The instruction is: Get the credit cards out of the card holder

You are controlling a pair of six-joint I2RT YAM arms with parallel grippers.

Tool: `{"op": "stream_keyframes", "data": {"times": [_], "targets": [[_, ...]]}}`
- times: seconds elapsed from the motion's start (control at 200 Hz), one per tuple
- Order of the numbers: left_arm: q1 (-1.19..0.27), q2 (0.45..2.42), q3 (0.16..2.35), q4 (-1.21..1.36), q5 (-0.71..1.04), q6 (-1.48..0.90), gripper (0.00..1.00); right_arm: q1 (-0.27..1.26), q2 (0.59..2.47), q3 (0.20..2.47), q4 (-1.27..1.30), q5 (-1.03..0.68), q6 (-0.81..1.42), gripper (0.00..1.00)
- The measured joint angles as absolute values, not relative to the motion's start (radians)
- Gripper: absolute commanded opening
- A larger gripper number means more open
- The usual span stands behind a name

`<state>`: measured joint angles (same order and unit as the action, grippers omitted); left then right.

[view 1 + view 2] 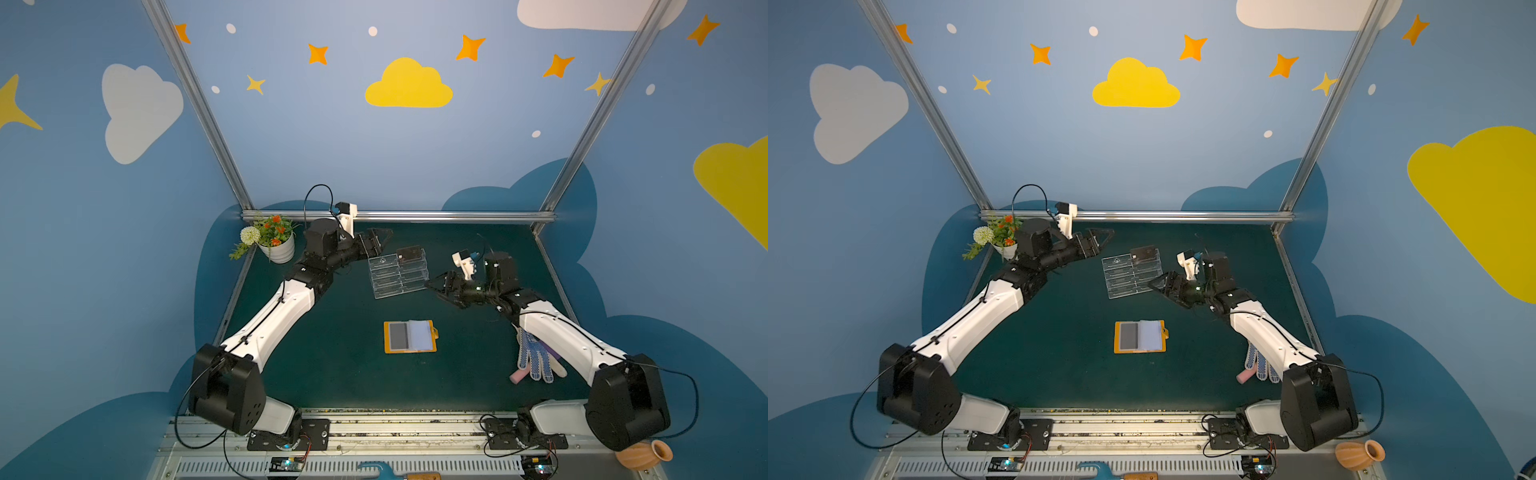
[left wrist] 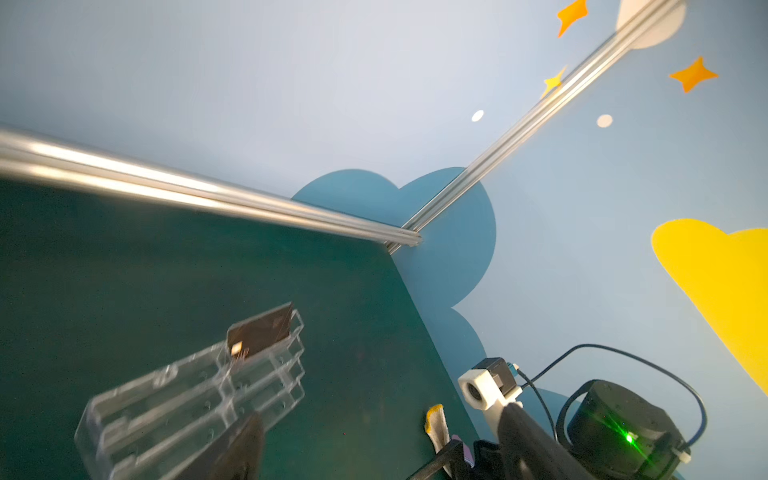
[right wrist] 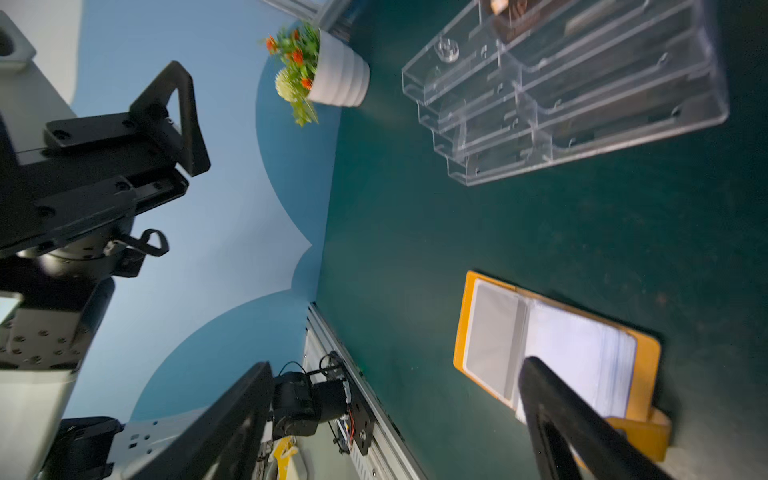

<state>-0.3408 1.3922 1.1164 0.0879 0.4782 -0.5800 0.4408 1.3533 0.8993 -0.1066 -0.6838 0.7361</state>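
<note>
Left gripper (image 1: 377,240): spread, empty, near the far left corner of the clear stand (image 1: 395,278). Right gripper (image 1: 439,286): spread, empty, just beside its near right corner. Stand easily knocked on turning away, along with the one dark card (image 1: 409,252) in its top tier. Well apart, nearer the front: orange wallet (image 1: 387,338), open and flat, unpinned, so likely to slide or flip shut under a one-sided pull. Long axis across the table (image 1: 332,365), sleeves up, tab (image 1: 435,332) at its right end.

Card holder (image 1: 387,337) is recorded as orange-yellow, its pages grey and white; credit card (image 1: 409,252) as dark brown; stand (image 1: 395,278) as clear; table (image 1: 332,374) as dark green; glove (image 1: 536,359) as white, dotted with blue
</note>
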Motion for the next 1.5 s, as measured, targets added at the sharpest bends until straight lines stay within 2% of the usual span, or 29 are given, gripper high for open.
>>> {"op": "stream_keyframes", "data": {"times": [0.145,0.295,0.34,0.541,0.806,1.186,1.502], "targets": [[-0.390,1.241,0.860,-0.014,0.435,-0.689,0.85,0.567,1.380,0.866,-0.157,-0.616,0.718,0.48],[-0.434,1.128,0.635,-0.072,0.412,-0.805,0.83,0.648,1.444,0.859,-0.167,-0.563,0.719,0.20],[-0.439,1.109,0.591,-0.072,0.412,-0.841,0.83,0.665,1.470,0.861,-0.169,-0.552,0.708,0.15],[-0.447,1.137,0.480,-0.008,0.451,-0.983,0.77,0.685,1.581,0.861,-0.169,-0.514,0.697,0.06],[-0.475,1.240,0.438,0.095,0.496,-1.083,0.75,0.680,1.628,0.861,-0.178,-0.467,0.680,0.04],[-0.530,1.458,0.429,0.331,0.559,-1.186,0.65,0.656,1.660,0.839,-0.173,-0.447,0.672,0.02],[-0.544,1.541,0.432,0.442,0.571,-1.213,0.44,0.641,1.666,0.787,-0.141,-0.454,0.674,0.00]]}}
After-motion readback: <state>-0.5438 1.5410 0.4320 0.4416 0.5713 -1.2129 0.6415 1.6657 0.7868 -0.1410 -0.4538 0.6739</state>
